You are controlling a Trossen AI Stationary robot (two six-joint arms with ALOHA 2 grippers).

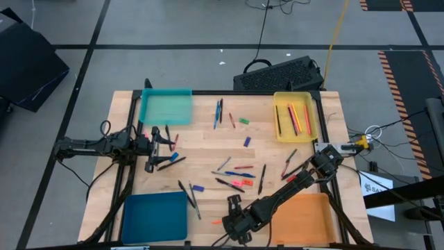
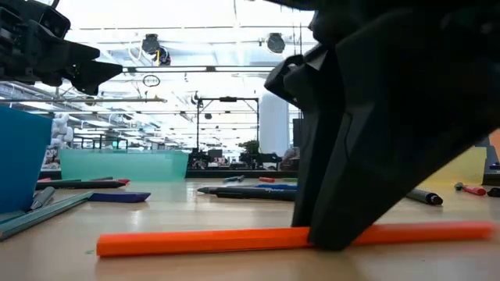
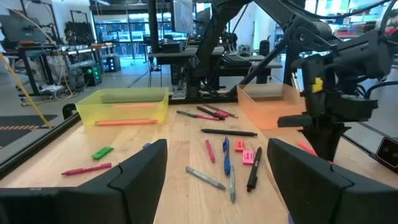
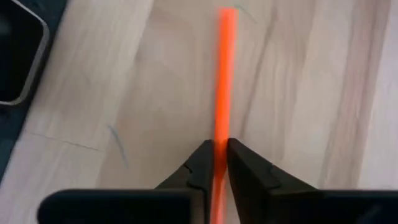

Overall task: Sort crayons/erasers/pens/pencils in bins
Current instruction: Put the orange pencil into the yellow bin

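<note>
An orange pencil (image 2: 203,240) lies flat on the wood near the table's front edge, between the dark blue bin (image 1: 154,217) and the orange bin (image 1: 303,217). My right gripper (image 4: 219,163) stands over it, shut on it. My left gripper (image 3: 217,180) hangs open with nothing between its fingers, over the table's left side just in front of the teal bin (image 1: 166,107). The yellow bin (image 1: 295,117) at the far right holds several pencils. Pens (image 1: 229,184), pencils, crayons and small erasers (image 1: 247,141) lie loose across the middle of the table. My right gripper pinches the orange pencil's shaft (image 4: 220,134) between its two fingertips, somewhat to one side of its middle. The fingers come from above, pointing down, one on each long side. The pencil lies level, its whole length on the table.
A black case (image 1: 277,73) sits beyond the table's far edge. Loose pens (image 1: 189,194) and a blue eraser (image 1: 198,188) lie beside the dark blue bin. More pens (image 1: 291,163) lie in front of the yellow bin.
</note>
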